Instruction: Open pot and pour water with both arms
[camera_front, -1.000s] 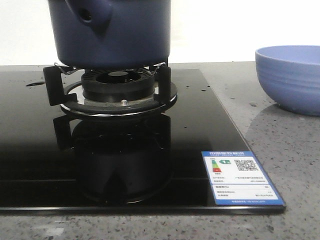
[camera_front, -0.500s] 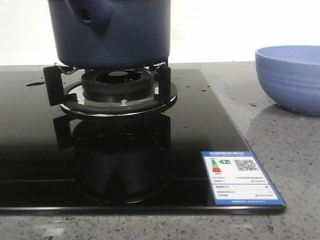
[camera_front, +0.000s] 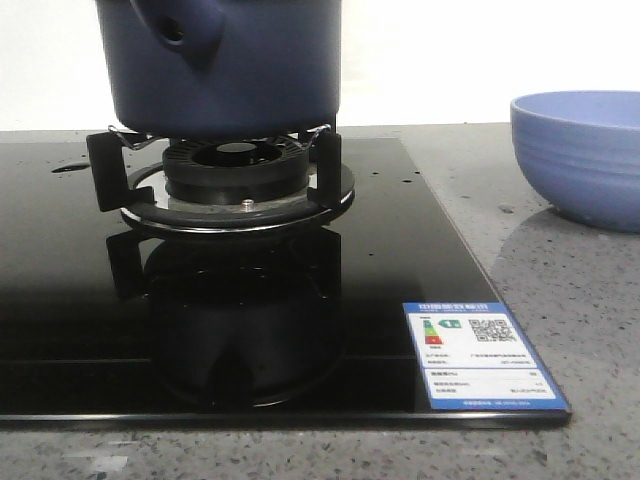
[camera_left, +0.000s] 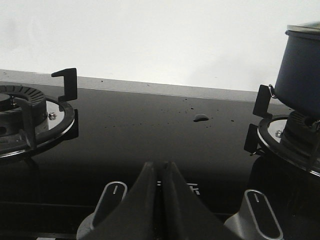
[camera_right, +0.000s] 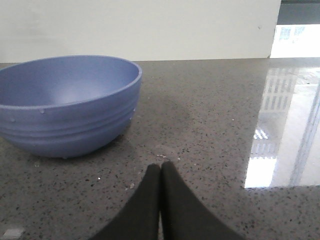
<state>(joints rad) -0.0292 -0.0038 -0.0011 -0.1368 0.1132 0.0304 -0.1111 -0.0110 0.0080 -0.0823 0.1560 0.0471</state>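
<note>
The glossy dark navy-blue cylindrical pot (camera_front: 225, 65) sits on the black pronged burner grate (camera_front: 228, 170) of the glossy black glass stovetop (camera_front: 60, 300), its stubby hollow handle (camera_front: 180, 28) pointing toward the front camera. On the stovetop's near right corner lies a blue-and-white energy label sticker (camera_front: 482, 354). Right of the stovetop, a periwinkle-blue ribbed bowl (camera_front: 582, 155) rests on the speckled grey stone bench (camera_front: 560, 290). The left claw (camera_left: 161, 172) hovers over the stovetop's silver knobs (camera_left: 111, 196), fingers pressed together, empty. The right claw (camera_right: 160, 172) is likewise closed on nothing, just beside the bowl.
</note>
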